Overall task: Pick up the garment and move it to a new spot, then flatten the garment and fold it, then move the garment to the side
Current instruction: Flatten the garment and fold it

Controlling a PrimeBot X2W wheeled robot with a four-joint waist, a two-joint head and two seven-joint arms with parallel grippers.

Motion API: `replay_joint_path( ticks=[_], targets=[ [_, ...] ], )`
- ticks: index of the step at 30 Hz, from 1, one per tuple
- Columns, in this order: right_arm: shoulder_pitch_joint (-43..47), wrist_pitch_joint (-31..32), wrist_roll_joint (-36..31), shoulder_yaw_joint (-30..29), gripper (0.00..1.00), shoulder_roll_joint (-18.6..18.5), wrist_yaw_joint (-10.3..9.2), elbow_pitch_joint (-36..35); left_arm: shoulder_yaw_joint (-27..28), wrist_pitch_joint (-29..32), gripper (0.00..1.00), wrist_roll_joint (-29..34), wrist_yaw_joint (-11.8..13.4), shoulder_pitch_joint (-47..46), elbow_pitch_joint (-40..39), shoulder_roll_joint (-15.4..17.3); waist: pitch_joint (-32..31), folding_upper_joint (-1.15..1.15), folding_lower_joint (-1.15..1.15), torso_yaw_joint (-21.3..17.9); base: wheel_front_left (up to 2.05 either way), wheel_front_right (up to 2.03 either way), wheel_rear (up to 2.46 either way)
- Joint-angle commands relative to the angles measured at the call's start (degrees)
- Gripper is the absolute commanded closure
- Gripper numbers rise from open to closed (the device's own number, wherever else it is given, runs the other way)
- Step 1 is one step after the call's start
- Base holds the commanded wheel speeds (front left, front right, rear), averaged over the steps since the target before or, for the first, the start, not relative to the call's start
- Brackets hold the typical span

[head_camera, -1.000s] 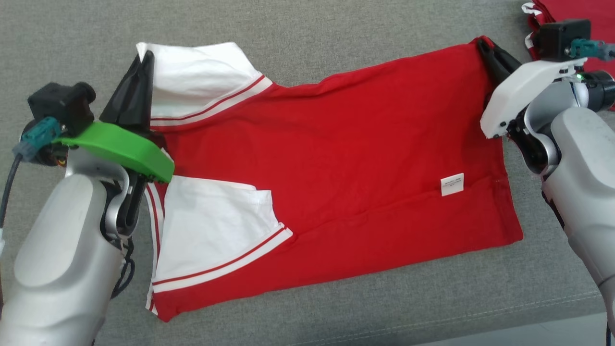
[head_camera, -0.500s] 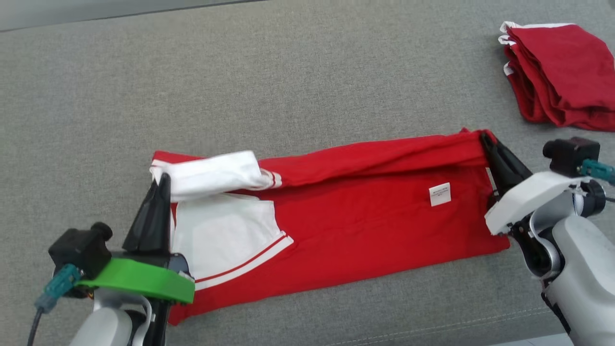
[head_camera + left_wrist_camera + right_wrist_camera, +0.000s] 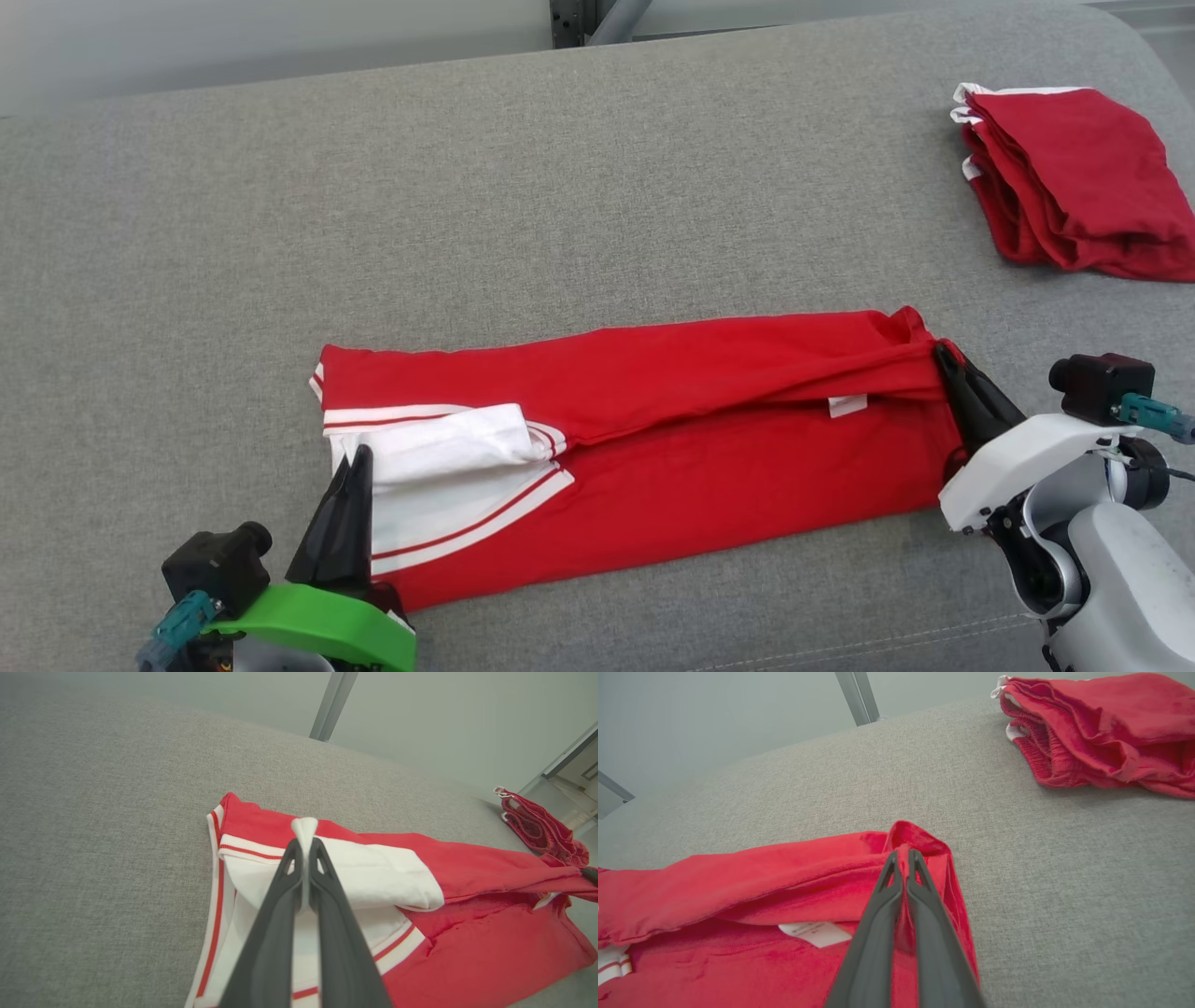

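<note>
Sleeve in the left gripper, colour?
White sleeve with red stripe trim; clearest in left wrist view.

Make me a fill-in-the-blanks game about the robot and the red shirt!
The left gripper is shut on the garment's ____ sleeve.
The right gripper is ____ on the garment's red edge.
The folded red pile lies to the robot's ____.
The cushion underneath is ____.
Missing words: white, shut, right, gray.

Your left gripper point(image 3: 304, 845) is clamped on the edge of the white sleeve point(image 3: 373, 877) of the red garment point(image 3: 472, 938) lying on the grey cushion point(image 3: 93, 835).
</note>
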Motion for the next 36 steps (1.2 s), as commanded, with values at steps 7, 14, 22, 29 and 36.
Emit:
replay_joint_path(
  ticks=[7, 14, 22, 29, 36],
  targets=[
    [3.4, -2.7, -3.6, -3.0, 0.0, 2.0, -0.09, -0.2, 0.9, -1.4, 0.0, -1.1, -0.8, 1.8, 2.0, -0.7, -0.8, 0.35, 0.0, -0.3, 0.0, 0.0, 0.0],
    [7.6, -4.3, -5.3, -6.2, 0.0, 4.5, -0.09, -0.9, 1.1, -1.0, 0.0, -4.4, -2.0, 6.3, 1.2, -0.9, -2.0, 0.35, 0.0, -1.1, 0.0, 0.0, 0.0],
    [10.6, -4.5, -6.6, -10.1, 0.0, 5.7, -0.09, -1.8, 3.4, -2.4, 0.0, -2.7, -1.6, 7.8, 1.1, -0.5, -4.0, 0.35, 0.0, -1.2, 0.0, 0.0, 0.0],
    [10.5, -3.8, -8.2, -11.1, 0.0, 6.4, -0.08, -3.5, 4.1, -3.0, 0.0, 1.3, -1.9, 3.8, 1.9, -1.4, -6.4, 0.35, 0.0, -1.1, 0.0, 0.0, 0.0],
    [10.1, -4.0, -10.4, -10.8, 0.0, 7.0, -0.07, -3.9, 5.2, -3.1, 0.0, 4.2, -1.8, 2.1, 3.3, -3.8, -8.6, 0.35, 0.0, -1.0, 0.0, 0.0, 0.0]
  ],
)
